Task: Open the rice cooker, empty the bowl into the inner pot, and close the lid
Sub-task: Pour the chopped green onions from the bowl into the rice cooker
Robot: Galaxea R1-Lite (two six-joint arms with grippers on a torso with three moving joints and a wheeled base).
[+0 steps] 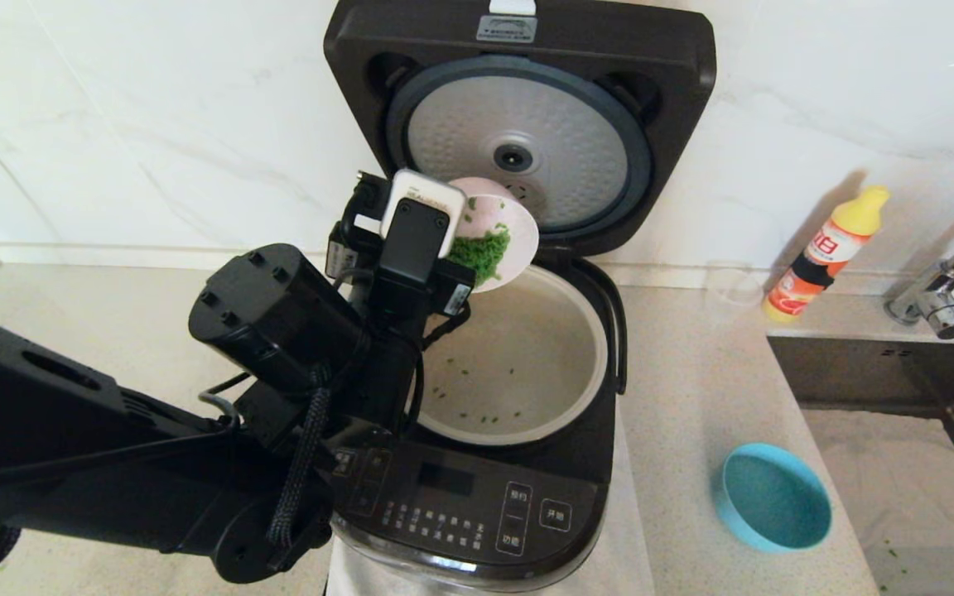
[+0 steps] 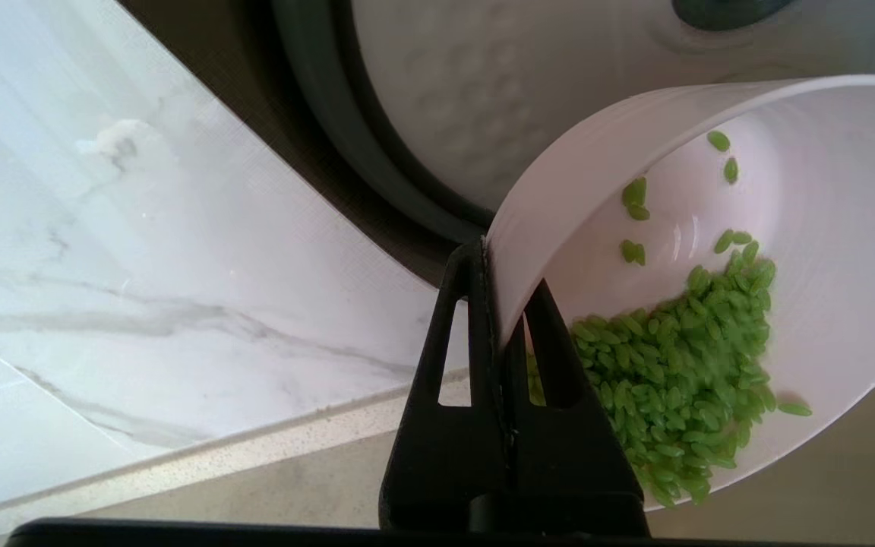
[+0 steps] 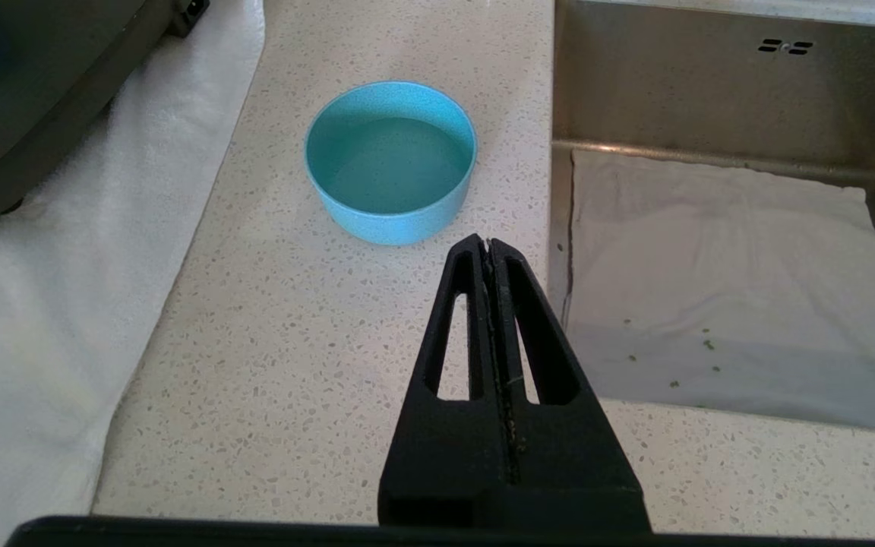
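Observation:
The black rice cooker (image 1: 477, 505) stands open, its lid (image 1: 527, 50) raised against the wall, dimpled silver disc showing. The pale inner pot (image 1: 527, 364) holds a few green grains. My left gripper (image 2: 494, 262) is shut on the rim of a pink bowl (image 1: 510, 232), also in the left wrist view (image 2: 825, 190), tilted above the pot's far left edge. Green rice (image 2: 680, 365) is heaped at the bowl's lower side. In the head view the wrist camera hides the fingers. My right gripper (image 3: 488, 247) is shut and empty above the counter, out of the head view.
An empty blue bowl (image 1: 771, 497) sits on the counter right of the cooker, also in the right wrist view (image 3: 390, 159). An orange bottle (image 1: 825, 252) stands by the wall. A sink (image 3: 711, 266) and tap (image 1: 941, 290) lie to the right. A white cloth (image 3: 65, 304) lies under the cooker.

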